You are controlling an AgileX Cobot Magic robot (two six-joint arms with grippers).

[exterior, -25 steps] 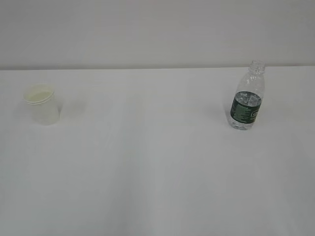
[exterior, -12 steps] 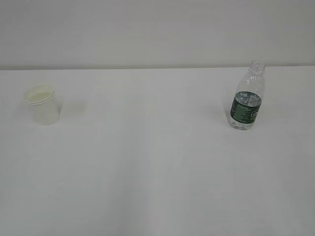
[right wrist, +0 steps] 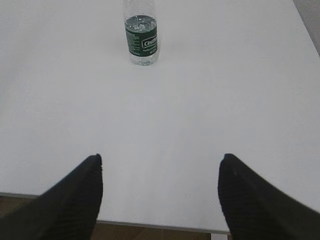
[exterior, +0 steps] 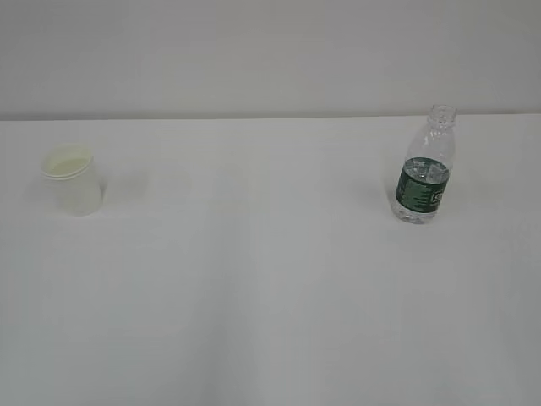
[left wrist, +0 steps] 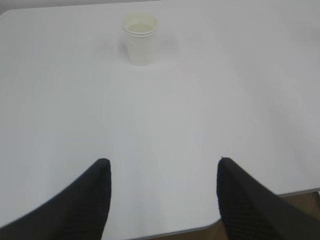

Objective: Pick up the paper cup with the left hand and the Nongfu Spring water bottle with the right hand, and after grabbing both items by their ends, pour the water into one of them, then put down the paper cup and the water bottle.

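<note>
White tabletop [exterior: 270,296] carries the paper cup [exterior: 73,179] upright at the far left and the Nongfu Spring water bottle [exterior: 423,167] upright at the far right, well apart, neither one lifted, so by my reading every step is yet to do. The left hand [left wrist: 162,165] and right hand [right wrist: 161,160] both hang with jaws wide and empty near the table's front edge, each facing its own target, and nothing stands between them.
</note>
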